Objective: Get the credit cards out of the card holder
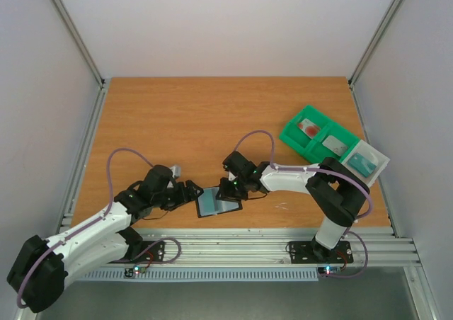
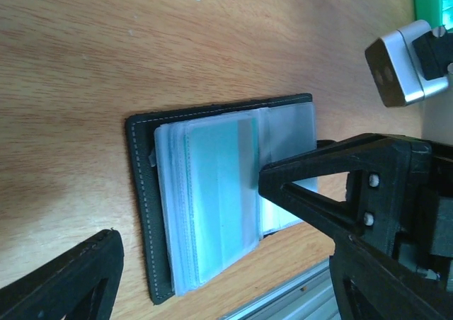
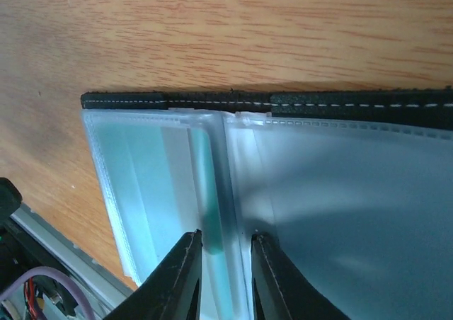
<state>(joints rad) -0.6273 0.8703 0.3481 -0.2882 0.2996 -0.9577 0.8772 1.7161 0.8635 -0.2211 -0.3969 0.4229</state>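
The card holder [image 1: 216,205] lies open near the table's front edge, a black cover with a stack of clear plastic sleeves. Pale cards show faintly through the sleeves, tinted teal [image 2: 212,192] [image 3: 141,178]. The black cover's edge also shows in both wrist views [image 2: 141,214] [image 3: 340,106]. My left gripper [image 1: 190,191] is open wide at the holder's left side; neither finger [image 2: 333,185] lies over the sleeves. My right gripper [image 1: 228,189] stands over the sleeves' middle fold [image 3: 225,253], jaws a narrow gap apart, tips on the plastic.
A green compartment tray [image 1: 291,137] stands at the right, with a red item [image 1: 308,127] and a grey card-like piece [image 1: 331,146] in it. A white open box [image 1: 381,161] with a teal item [image 1: 362,163] sits beside it. The metal front rail [image 1: 248,246] is just below the holder.
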